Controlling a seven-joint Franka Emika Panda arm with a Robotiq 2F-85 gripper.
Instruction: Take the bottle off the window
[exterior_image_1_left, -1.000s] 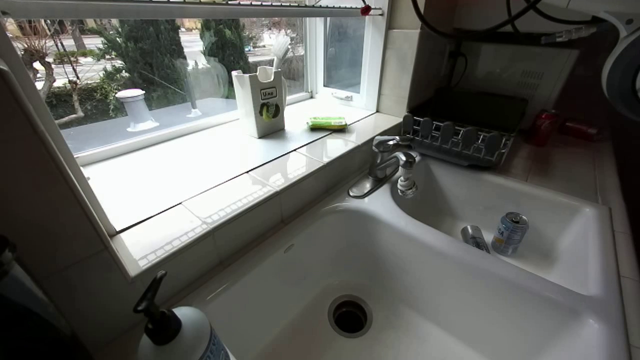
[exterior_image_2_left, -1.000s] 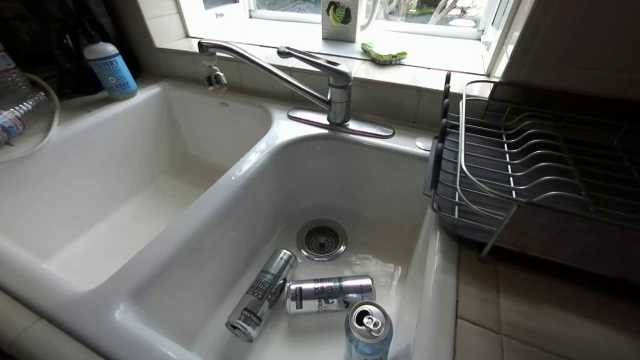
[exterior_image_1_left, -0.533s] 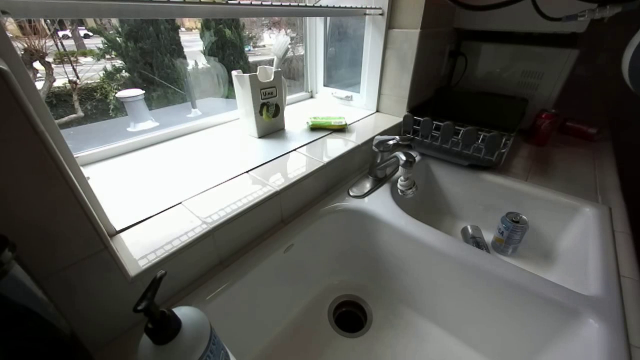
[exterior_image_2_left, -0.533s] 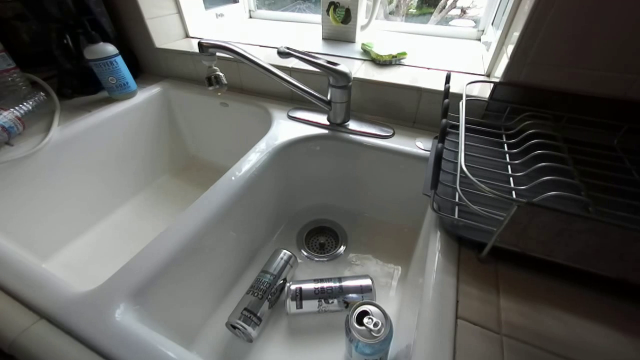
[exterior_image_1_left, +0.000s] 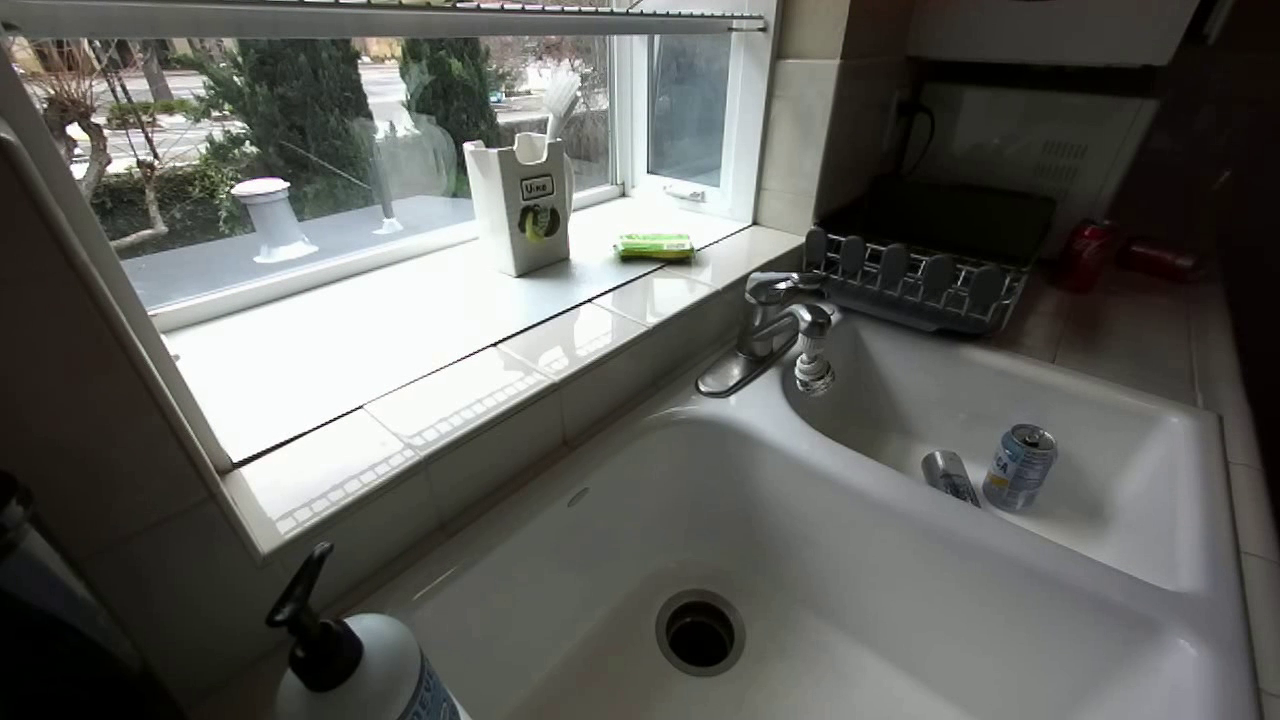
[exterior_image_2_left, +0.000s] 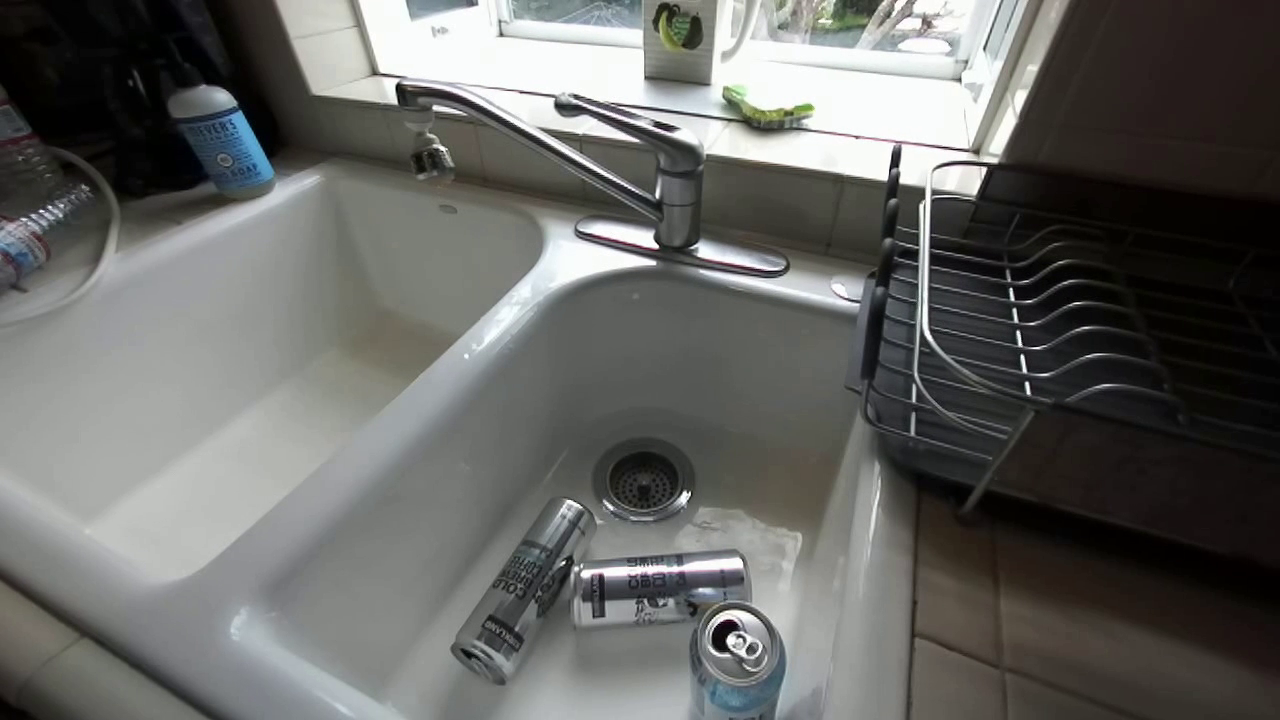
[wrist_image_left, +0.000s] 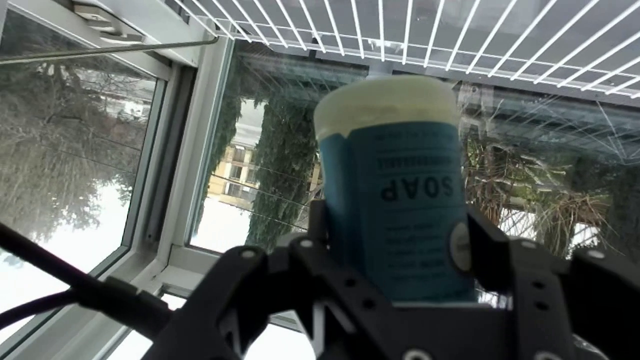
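The bottle is in the wrist view, with a teal-blue SOAP label and a pale yellowish end. The wrist picture stands upside down. My gripper is shut on it, with one finger at each side of the label. The bottle's end toward the palm is partly hidden by the gripper. The window with its white frame and pale sill shows in both exterior views, and its glass fills the wrist view's background. Bottle and gripper are out of both exterior views.
A white wire shelf crosses the window. A white jug and a green packet stand on the sill. Below are the faucet, double sink, cans, dish rack and white pump dispenser.
The arm's cables and white arm part at the upper right of an exterior view have moved up and right, out of the picture. A small red thing at the shelf edge is gone from view.
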